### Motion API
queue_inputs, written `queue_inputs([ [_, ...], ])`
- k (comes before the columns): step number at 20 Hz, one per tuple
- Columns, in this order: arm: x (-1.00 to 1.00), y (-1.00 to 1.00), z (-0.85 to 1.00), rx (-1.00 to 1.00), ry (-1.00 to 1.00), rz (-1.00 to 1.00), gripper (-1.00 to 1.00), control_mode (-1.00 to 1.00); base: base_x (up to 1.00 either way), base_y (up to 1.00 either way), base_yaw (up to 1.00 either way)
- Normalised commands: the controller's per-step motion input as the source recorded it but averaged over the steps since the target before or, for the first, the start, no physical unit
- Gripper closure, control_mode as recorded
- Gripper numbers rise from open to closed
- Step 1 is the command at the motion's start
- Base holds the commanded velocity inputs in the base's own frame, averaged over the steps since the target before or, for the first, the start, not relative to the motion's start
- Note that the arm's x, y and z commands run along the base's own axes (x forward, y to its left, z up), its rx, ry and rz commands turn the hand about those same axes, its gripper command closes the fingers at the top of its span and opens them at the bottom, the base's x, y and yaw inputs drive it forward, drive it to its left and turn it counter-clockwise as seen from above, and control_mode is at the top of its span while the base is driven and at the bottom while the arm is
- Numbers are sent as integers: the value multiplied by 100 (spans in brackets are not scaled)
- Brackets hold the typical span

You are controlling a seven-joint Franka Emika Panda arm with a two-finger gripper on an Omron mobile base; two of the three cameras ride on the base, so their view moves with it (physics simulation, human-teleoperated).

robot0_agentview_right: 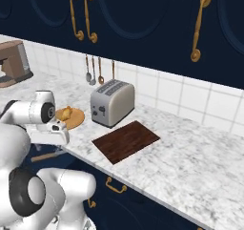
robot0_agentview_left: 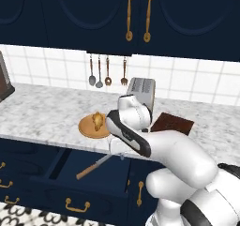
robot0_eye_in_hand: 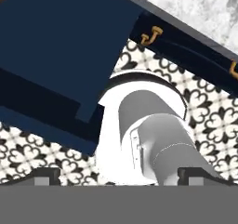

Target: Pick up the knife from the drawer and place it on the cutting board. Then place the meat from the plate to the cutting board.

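Nearest, the drawer stands pulled out below the desk edge, a wide navy box with a brass pull on its front, and the knife lies inside it at a slant, brown wooden handle toward the front, pale blade toward the back right. Over the drawer's right rear corner the white arm bends down, and the hand hangs just above the blade end; its two dark fingertips sit far apart at the bottom of the hand view, spread wide with nothing between them, looking down at the drawer's blue box and at the black-and-white patterned floor beyond it. Up on the marble desk, just behind the drawer, the round tan plate carries the meat, a small golden-brown lump sitting near the plate's middle. Right of the plate the arm's wrist blocks part of the desk in the left base view; the right base view shows the dark reddish cutting board lying flat and bare near the desk's front edge, apart from the plate. Behind and between the two stands a silver toaster, close to the board's far corner. Farther back, spoons and a fork hang on the white tiled wall, a brown appliance sits at the far left of the desk, and navy cabinet doors with long brass handles close off the top.
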Motion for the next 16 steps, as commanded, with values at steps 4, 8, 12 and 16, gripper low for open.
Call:
queue_inputs([
  [4, 11, 83, -87, 0, 1, -8, -100, -100, 0, 0, 0],
  [8, 1, 77, -100, 0, 0, -5, -100, -100, 0, 0, 0],
  [12, 3, 38, -94, 0, 0, -9, -100, -100, 0, 0, 0],
  [16, 1, 22, -64, 0, -1, -10, -100, -100, 0, 0, 0],
])
